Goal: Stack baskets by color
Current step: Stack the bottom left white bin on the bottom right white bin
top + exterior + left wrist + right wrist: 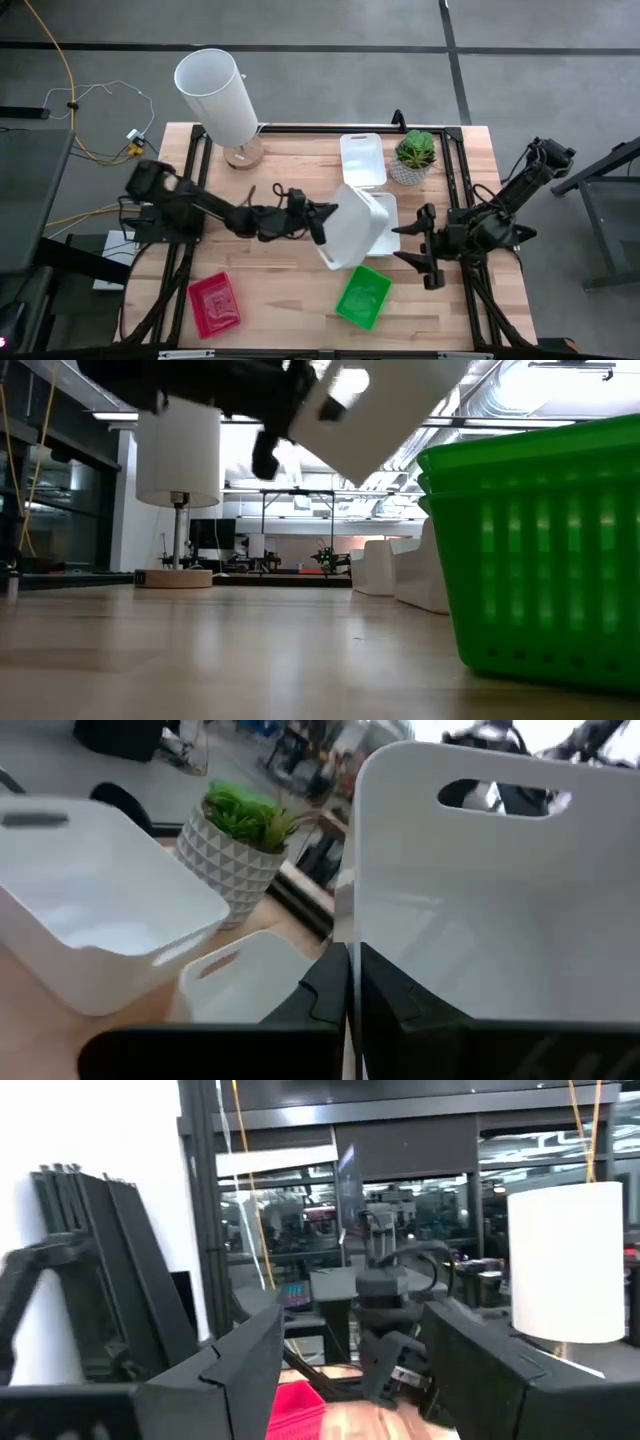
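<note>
My left gripper [325, 222] is over the table's middle, shut on a white basket [355, 230] that it holds tilted in the air; the low view shows that basket [385, 405] high above the tabletop. Just to its right another white basket [388, 215] rests on its base, with a third [363, 160] behind it. A green basket [363, 296] sits near the front edge, showing two stacked rims in the low view [540, 550]. A red basket [214, 303] lies at the front left. My right gripper [425, 258] hangs open at the right, holding nothing. My left gripper pinches one wall of the white basket [351, 1020] between its two shut fingers [400, 1010]; the wall shows edge-on between them. The fingers come level from the table's left. The basket is lifted clear and tilted, its slotted end wall [500, 795] near the gripper.
A potted green plant [414, 155] stands at the far right beside the white baskets. A tall white cylinder [218, 95] on a round wooden foot stands at the far left. Bare wood lies between the red and green baskets.
</note>
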Available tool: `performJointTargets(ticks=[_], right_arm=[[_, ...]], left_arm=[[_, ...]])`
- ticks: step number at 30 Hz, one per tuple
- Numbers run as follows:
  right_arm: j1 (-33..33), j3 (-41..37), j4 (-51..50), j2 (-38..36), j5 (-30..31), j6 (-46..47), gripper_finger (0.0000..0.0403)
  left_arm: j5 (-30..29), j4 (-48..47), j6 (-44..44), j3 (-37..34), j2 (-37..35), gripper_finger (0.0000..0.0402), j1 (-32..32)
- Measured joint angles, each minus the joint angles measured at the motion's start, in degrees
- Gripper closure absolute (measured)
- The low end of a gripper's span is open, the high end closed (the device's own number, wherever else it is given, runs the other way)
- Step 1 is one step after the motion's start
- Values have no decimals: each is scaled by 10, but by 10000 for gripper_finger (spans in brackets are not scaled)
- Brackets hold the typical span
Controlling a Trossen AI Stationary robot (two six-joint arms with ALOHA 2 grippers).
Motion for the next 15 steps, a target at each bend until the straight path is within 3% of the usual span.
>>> performJointTargets(ticks=[5, 15], right_arm=[[0, 0, -4, 0, 6, 0, 176], [0, 0, -6, 0, 38, 2, 176]], left_arm=[[-35, 128, -56, 16, 100, 401, -2], [-175, 134, -65, 167, 227, 401, -17]])
